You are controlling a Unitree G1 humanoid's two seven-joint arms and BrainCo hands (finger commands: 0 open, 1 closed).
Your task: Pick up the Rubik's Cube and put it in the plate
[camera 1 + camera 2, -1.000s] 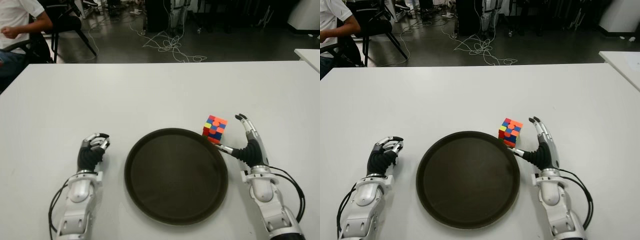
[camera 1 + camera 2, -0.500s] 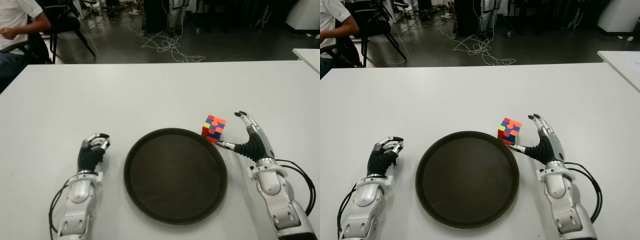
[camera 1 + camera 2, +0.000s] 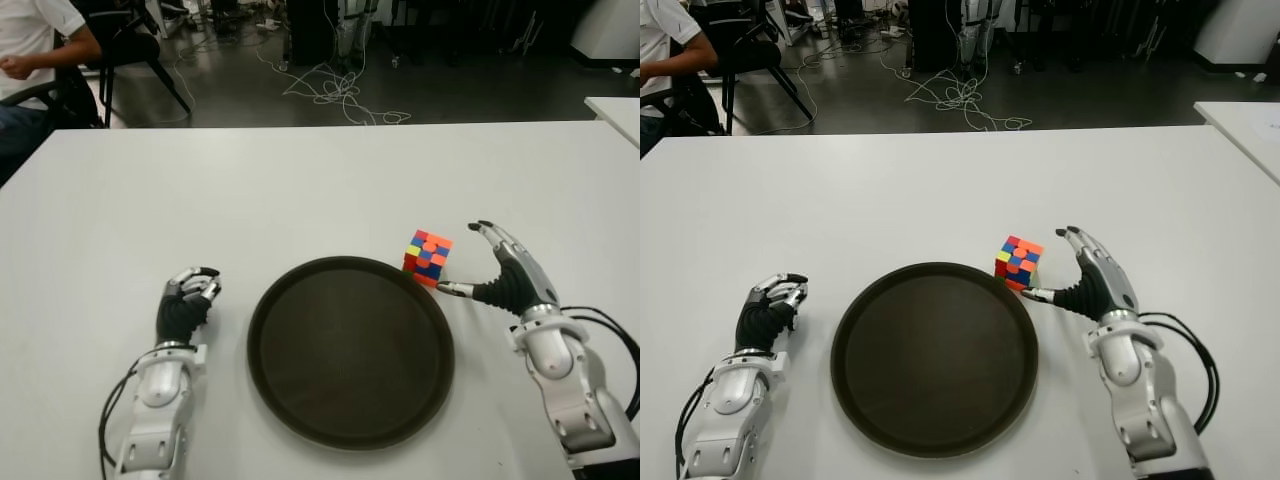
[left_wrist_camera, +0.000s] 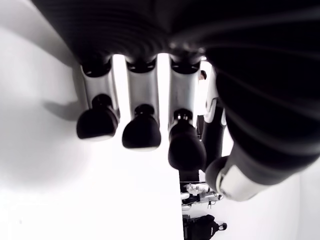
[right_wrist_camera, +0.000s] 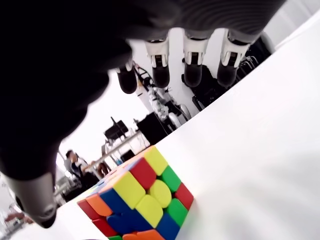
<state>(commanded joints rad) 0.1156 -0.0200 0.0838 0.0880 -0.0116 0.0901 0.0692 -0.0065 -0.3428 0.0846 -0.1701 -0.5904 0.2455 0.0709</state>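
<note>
White table (image 3: 300, 190) carries the Rubik's Cube (image 3: 428, 257), which touches the far right rim of the plate (image 3: 350, 350). It looks light, rigid and smooth, so opposite flat faces are the best hold. Just beside it, the right hand (image 3: 505, 280) is spread wide and empty, while the left hand (image 3: 185, 305) is curled, holding nothing, left of the plate.

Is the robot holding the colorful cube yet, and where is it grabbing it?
Nothing is held. The right hand is open beside the Rubik's Cube on the table; the left hand is curled and empty.
</note>
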